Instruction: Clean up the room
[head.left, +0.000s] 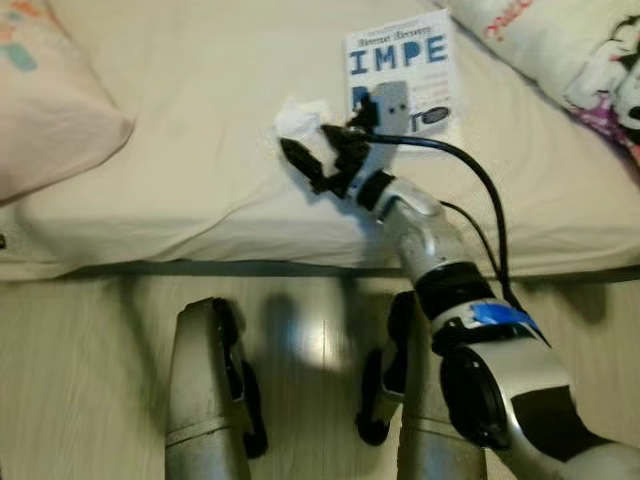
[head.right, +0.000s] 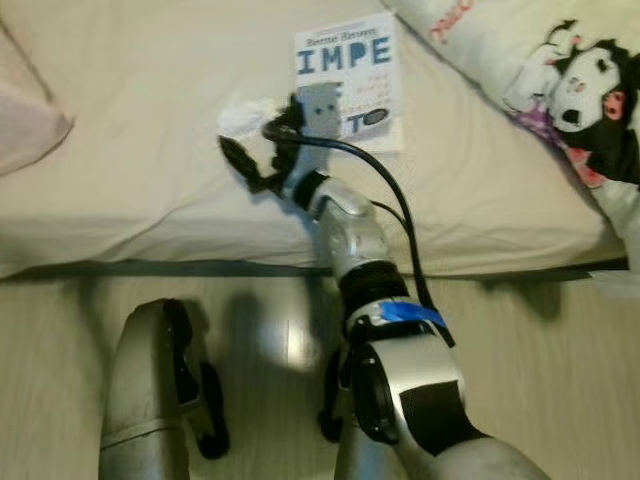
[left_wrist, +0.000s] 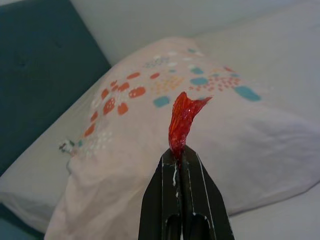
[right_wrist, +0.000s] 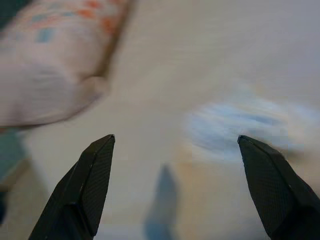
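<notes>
My R gripper (head.left: 312, 150) spread wide over crumpled tissue (head.left: 300, 117) nr bed (head.left: 200, 90) front edge, beside book (head.left: 400, 75); L gripper (left_wrist: 180, 155) pinched on red wrapper (left_wrist: 182, 117).

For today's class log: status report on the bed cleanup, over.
Right end effector open over the bed, beside the tissue. Left end effector shut on a red wrapper. Book lies just past the tissue.
</notes>
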